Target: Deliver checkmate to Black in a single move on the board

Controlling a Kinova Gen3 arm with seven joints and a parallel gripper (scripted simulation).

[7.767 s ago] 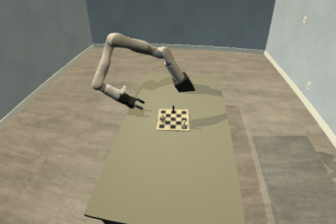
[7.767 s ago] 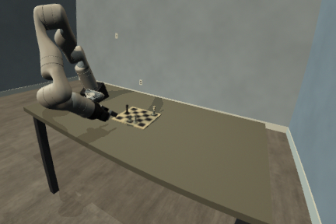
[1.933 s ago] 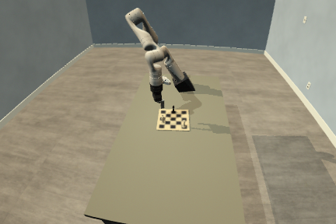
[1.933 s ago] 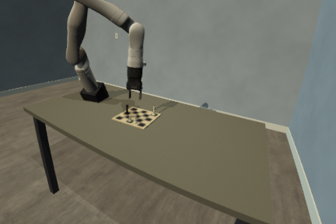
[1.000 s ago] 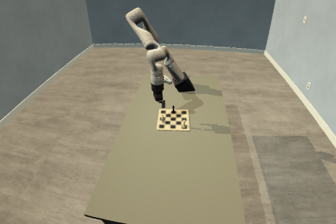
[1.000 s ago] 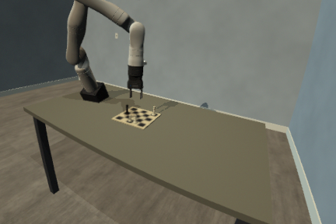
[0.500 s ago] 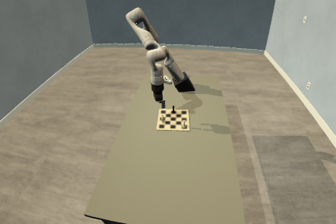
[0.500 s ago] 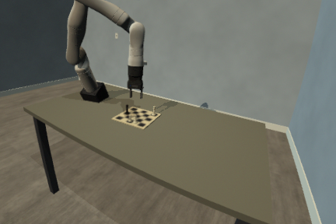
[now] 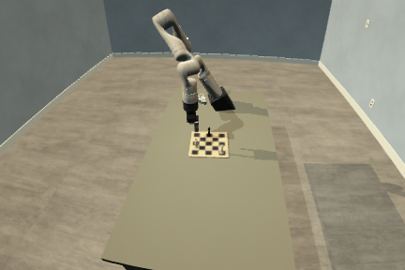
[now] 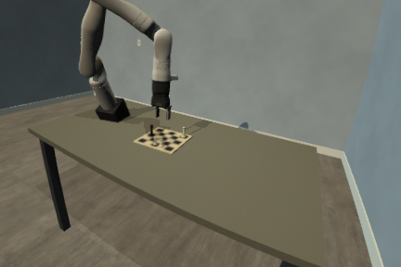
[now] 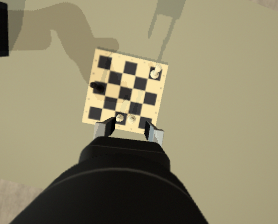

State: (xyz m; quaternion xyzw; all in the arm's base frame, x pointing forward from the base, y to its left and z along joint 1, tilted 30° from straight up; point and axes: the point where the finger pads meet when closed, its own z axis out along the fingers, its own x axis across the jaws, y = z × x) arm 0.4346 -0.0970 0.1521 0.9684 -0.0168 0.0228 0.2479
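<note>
A small chessboard (image 11: pixel 126 91) lies on the olive table; it also shows in the top view (image 9: pixel 209 144) and the exterior view (image 10: pixel 163 139). A black piece (image 11: pixel 96 87) stands at the board's left edge in the wrist view. A white piece (image 11: pixel 156 72) stands near the far right corner. Two white pieces (image 11: pixel 126 118) stand side by side on the near edge row. My gripper (image 11: pixel 130 125) is open and empty. It hangs above the board's near edge, over those two white pieces and clear of them.
The arm's black base (image 9: pixel 221 101) sits on the table behind the board. The table (image 10: pixel 186 169) runs long, with edges on both sides of the board. The arm's shadow falls across the table beyond the board.
</note>
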